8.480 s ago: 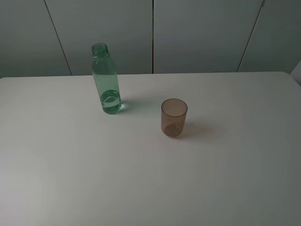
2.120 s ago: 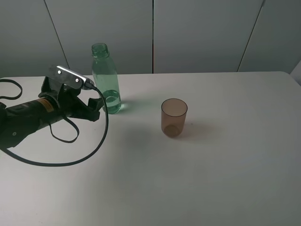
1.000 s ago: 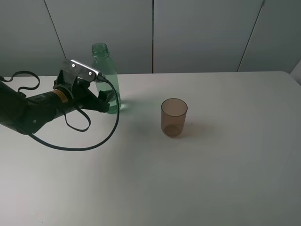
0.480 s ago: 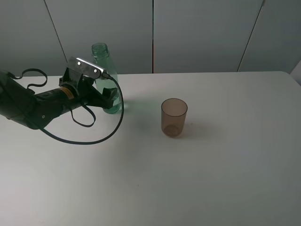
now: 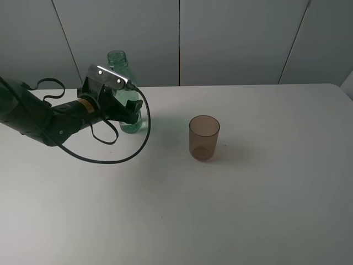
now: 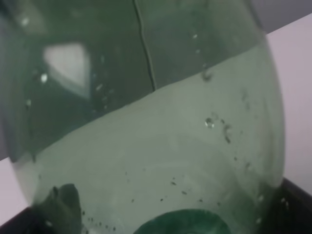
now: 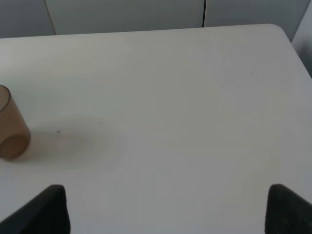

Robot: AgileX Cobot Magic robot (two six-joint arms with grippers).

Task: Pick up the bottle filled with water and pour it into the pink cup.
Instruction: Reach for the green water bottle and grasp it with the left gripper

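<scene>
Near the back edge of the counter (image 5: 248, 210), toward the left, stands the bottle (image 5: 117, 61), with the left fingers (image 5: 133, 104) open around its low part. A bump before they close could tip it and spill water far from the pink cup (image 5: 204, 138).

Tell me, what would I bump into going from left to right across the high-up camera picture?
The robot's black left arm → the green bottle → the pink cup. After the cup there is only bare white table.
</scene>
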